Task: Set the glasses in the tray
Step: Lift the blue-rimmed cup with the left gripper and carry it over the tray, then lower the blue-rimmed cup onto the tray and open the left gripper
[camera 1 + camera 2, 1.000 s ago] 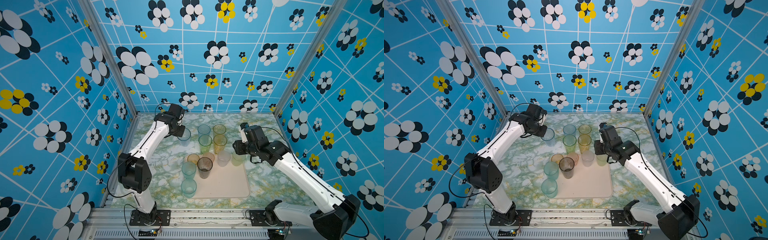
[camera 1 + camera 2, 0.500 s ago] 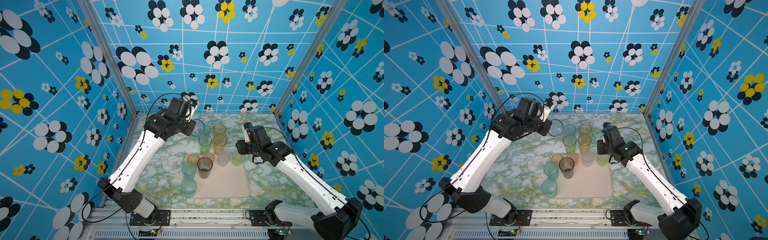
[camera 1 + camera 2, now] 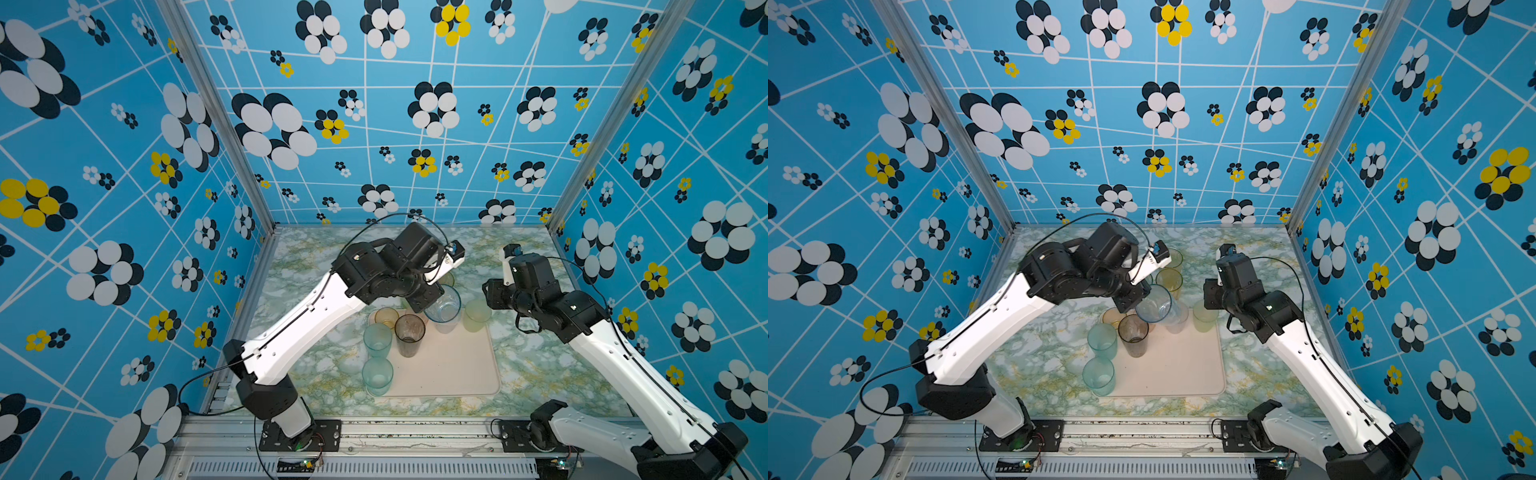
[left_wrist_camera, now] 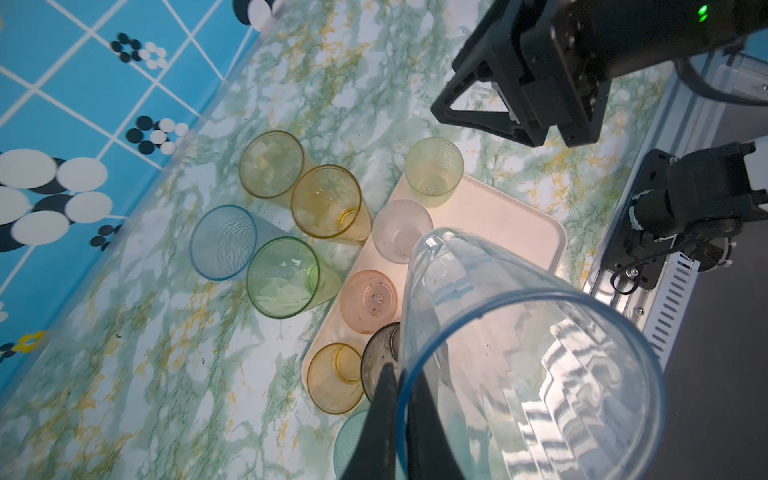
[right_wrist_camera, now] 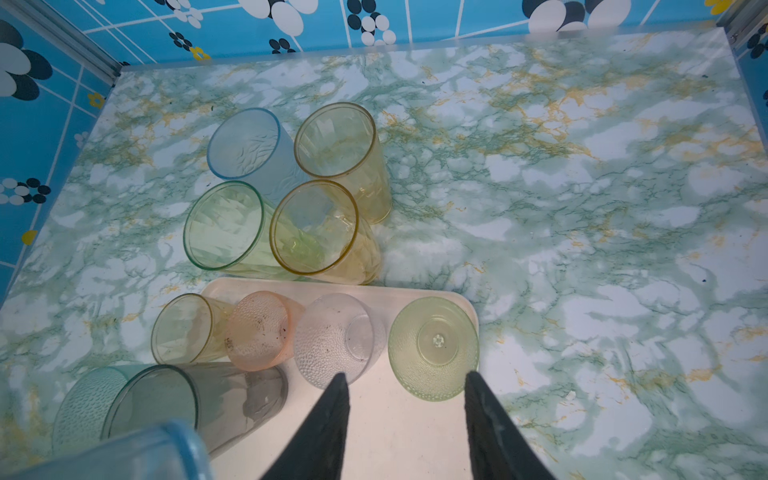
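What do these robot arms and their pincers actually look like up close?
The left arm and the right arm have smooth white shells between chunky black joints, with thin black cables looping alongside. The left pincer and the right pincer each end in two flat, tapering black fingers. A small green light glows on the right arm.

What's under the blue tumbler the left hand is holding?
Pinched at the rim by the left hand, the blue tumbler hangs over the tray's far end. In the top right view it mostly hides the pink glass and part of the clear glass.
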`<state>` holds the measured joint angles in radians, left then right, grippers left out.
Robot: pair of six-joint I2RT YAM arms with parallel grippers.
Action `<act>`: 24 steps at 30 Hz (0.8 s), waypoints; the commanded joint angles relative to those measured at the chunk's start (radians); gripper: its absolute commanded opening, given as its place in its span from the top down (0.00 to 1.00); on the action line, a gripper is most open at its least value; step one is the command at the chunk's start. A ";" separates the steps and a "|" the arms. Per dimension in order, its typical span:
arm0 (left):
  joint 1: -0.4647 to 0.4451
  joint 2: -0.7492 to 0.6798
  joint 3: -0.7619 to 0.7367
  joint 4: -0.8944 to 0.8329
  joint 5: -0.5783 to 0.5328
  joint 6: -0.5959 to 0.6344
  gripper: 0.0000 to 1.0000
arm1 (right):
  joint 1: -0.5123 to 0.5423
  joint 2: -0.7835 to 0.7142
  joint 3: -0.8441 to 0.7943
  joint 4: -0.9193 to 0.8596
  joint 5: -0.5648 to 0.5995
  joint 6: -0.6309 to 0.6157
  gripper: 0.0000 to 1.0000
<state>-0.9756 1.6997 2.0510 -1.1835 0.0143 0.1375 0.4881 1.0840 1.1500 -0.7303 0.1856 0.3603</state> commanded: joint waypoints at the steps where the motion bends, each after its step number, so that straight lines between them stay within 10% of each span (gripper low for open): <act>1: -0.035 0.091 0.048 -0.071 -0.010 0.035 1.00 | -0.007 -0.022 -0.017 -0.037 0.018 0.023 0.52; 24: 0.035 0.335 -0.025 -0.008 0.023 0.050 1.00 | -0.020 0.005 -0.033 -0.027 0.003 0.008 0.52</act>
<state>-0.9508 2.0090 2.0411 -1.2064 0.0162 0.1776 0.4770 1.0767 1.1259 -0.7513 0.1852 0.3717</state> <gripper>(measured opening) 0.072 0.480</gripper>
